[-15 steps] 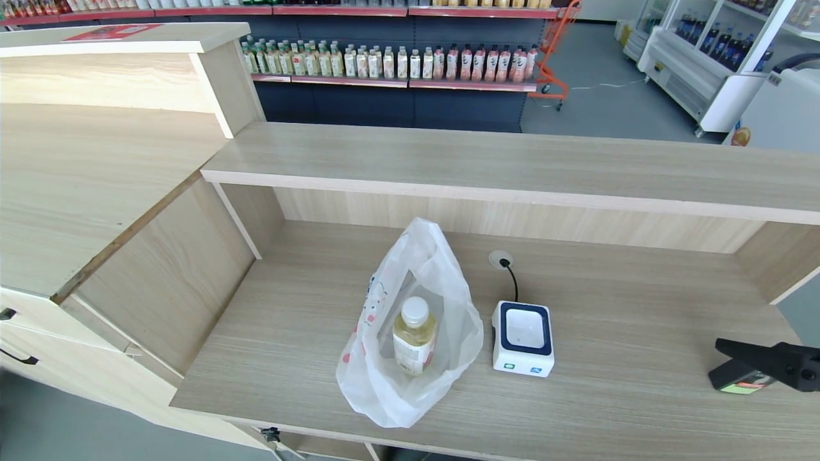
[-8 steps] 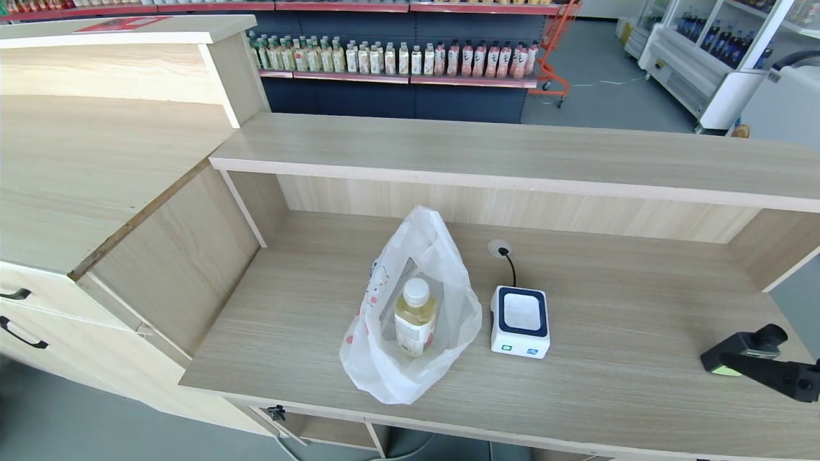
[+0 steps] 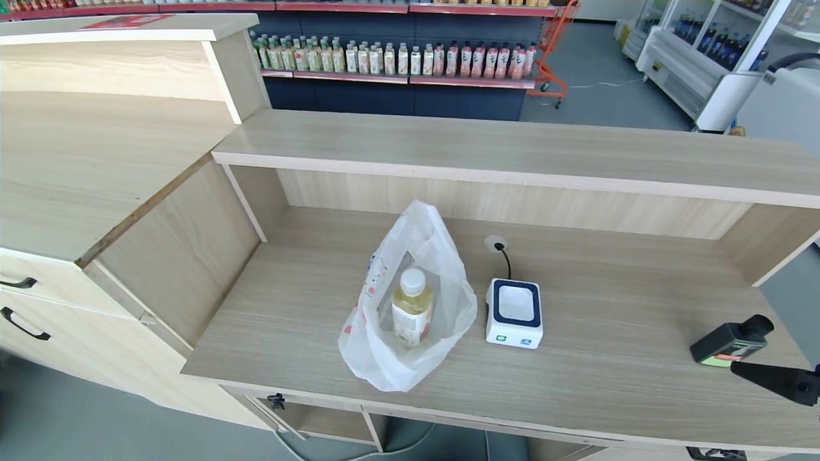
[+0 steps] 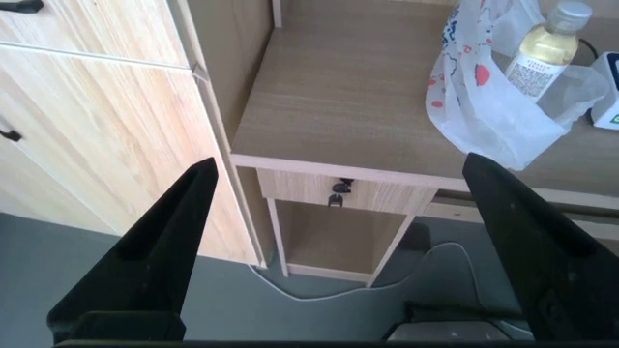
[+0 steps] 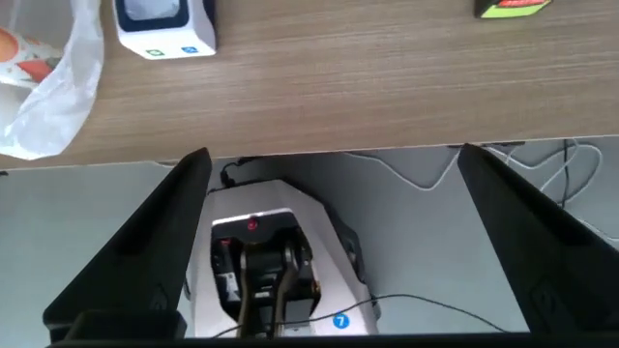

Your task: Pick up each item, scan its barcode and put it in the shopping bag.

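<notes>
A white plastic shopping bag stands open on the wooden counter, with a yellow drink bottle upright inside it. Just to its right sits the white and blue barcode scanner. A small dark item with a green face lies on the counter at the far right. My right gripper is open and holds nothing, hanging off the counter's front edge; one of its fingers lies just in front of the dark item. My left gripper is open and holds nothing, below and left of the bag.
A raised ledge runs along the counter's back, with side walls at both ends. A taller cabinet with drawers stands to the left. A cable leads from the scanner to a hole behind it. Bare counter lies between the scanner and the dark item.
The head camera has shifted, so the whole counter sits higher in the picture. My right gripper has drawn back from over the dark item, which now lies in full sight.
</notes>
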